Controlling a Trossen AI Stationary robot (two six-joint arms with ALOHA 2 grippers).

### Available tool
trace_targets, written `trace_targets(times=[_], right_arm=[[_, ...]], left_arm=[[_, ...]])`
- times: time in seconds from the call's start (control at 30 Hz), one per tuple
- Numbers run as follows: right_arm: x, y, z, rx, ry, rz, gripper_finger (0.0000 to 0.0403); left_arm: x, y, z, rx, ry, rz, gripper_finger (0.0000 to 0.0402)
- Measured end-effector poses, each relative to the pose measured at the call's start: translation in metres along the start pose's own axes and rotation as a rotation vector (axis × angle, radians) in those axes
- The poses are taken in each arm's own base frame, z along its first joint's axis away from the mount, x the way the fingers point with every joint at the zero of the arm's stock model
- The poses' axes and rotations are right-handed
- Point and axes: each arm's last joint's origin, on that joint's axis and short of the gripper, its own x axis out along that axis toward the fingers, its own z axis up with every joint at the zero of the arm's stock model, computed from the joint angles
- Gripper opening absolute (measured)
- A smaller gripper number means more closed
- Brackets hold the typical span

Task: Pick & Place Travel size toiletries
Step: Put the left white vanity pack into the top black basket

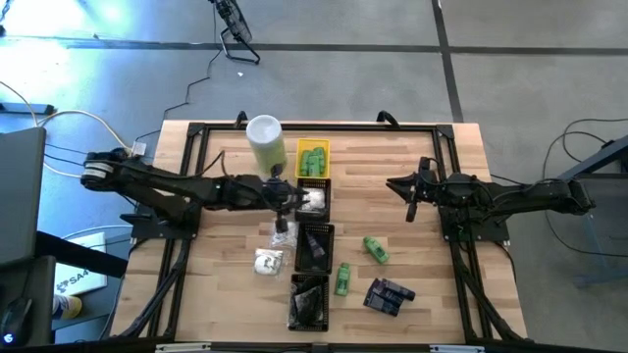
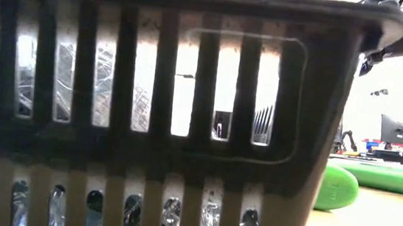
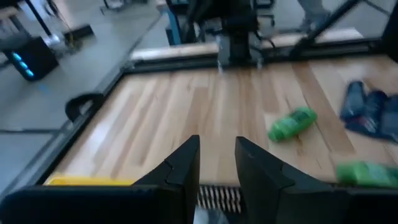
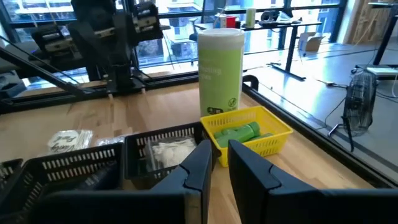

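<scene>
My left gripper (image 1: pixel 287 204) (image 3: pixel 217 163) is open by a narrow gap and hovers at the left rim of a black tray (image 1: pixel 312 199) holding white wrapped pieces (image 4: pixel 169 151). Nothing shows between its fingers. My right gripper (image 1: pixel 410 196) (image 4: pixel 219 163) waits nearly closed over bare wood right of the trays. Two white wrapped pieces (image 1: pixel 268 262) lie on the table left of the tray row. Two green bottles (image 1: pixel 376 248) (image 1: pixel 342 279) and dark blue packets (image 1: pixel 389 295) lie on the table to its right. More green bottles (image 4: pixel 241 132) lie in the yellow tray (image 1: pixel 312 159).
A tall pale-green canister with a white lid (image 1: pixel 265 142) stands left of the yellow tray. Two more black trays (image 1: pixel 314 245) (image 1: pixel 308 300) continue the row toward the near edge. One tray wall (image 2: pixel 157 109) blocks most of the low view. Bare wood lies around the right gripper.
</scene>
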Motion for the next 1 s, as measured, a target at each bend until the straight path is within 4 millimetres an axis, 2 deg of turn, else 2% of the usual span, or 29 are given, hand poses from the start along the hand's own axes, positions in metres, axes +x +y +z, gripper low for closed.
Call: trace_targets(times=[0.17, 0.57, 0.7, 1.0], right_arm=[[0.0, 0.0, 0.0, 0.0, -0.002, -0.003, 0.0046], [0.0, 0.0, 0.001, 0.01, -0.005, -0.002, 0.0046], [0.0, 0.0, 0.001, 0.011, -0.007, 0.002, 0.0046], [0.0, 0.0, 0.001, 0.01, -0.007, -0.001, 0.0046]], left_arm=[[-0.02, 0.0, -0.003, 0.027, 0.024, -0.025, 0.0097], [-0.05, -0.009, -0.016, 0.059, 0.052, -0.082, 0.0097], [-0.056, -0.008, -0.019, 0.047, 0.096, -0.093, 0.0097], [-0.055, -0.008, -0.021, 0.014, 0.123, -0.092, 0.0097]])
